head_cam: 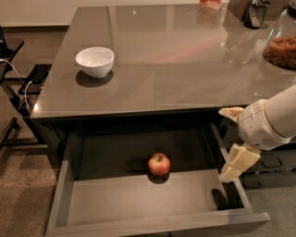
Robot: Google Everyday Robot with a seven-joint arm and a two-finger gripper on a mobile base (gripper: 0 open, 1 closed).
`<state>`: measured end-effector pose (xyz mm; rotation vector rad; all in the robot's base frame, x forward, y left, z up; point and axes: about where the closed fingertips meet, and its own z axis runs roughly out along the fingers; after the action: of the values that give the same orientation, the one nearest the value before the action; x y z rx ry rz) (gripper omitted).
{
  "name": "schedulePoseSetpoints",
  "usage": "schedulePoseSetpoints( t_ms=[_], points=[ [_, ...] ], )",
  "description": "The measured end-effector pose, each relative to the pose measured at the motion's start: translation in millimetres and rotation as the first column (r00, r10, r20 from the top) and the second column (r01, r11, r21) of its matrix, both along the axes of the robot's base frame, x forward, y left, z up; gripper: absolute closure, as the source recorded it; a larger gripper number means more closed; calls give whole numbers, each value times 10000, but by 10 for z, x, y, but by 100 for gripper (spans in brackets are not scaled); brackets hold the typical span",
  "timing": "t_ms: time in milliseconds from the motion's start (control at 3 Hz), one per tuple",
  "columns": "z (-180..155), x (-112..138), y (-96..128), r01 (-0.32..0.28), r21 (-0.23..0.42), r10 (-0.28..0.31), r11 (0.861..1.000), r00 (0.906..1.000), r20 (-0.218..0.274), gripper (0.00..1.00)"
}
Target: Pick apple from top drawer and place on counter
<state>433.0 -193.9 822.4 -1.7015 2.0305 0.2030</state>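
Observation:
A small red apple (pixel 158 164) with yellowish patches sits on the floor of the open top drawer (pixel 115 203), near its middle. My gripper (pixel 234 139) hangs at the right, over the drawer's right wall and just below the counter's (pixel 175 60) front edge. Its two cream fingers (pixel 238 162) are spread apart and hold nothing. The gripper is well to the right of the apple and above it.
A white bowl (pixel 95 61) stands on the counter at the left. A glass jar of brown snacks (pixel 281 44) and a dark object (pixel 253 13) stand at the back right. Black furniture and cables (pixel 18 90) are on the floor at left.

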Motion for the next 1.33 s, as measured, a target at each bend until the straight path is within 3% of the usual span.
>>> schedulePoseSetpoints(
  t_ms=[333,667,1000,1333],
  points=[
    [-300,145,196,-542,1729,445,9834,9972,598,0],
    [-583,276,391,-976,3233,608,9413,9907,1222,0],
    [-907,330,598,-1176,3589,728,9259,9880,1360,0],
    [-907,330,598,-1177,3589,729,9259,9880,1360,0]
  ],
)
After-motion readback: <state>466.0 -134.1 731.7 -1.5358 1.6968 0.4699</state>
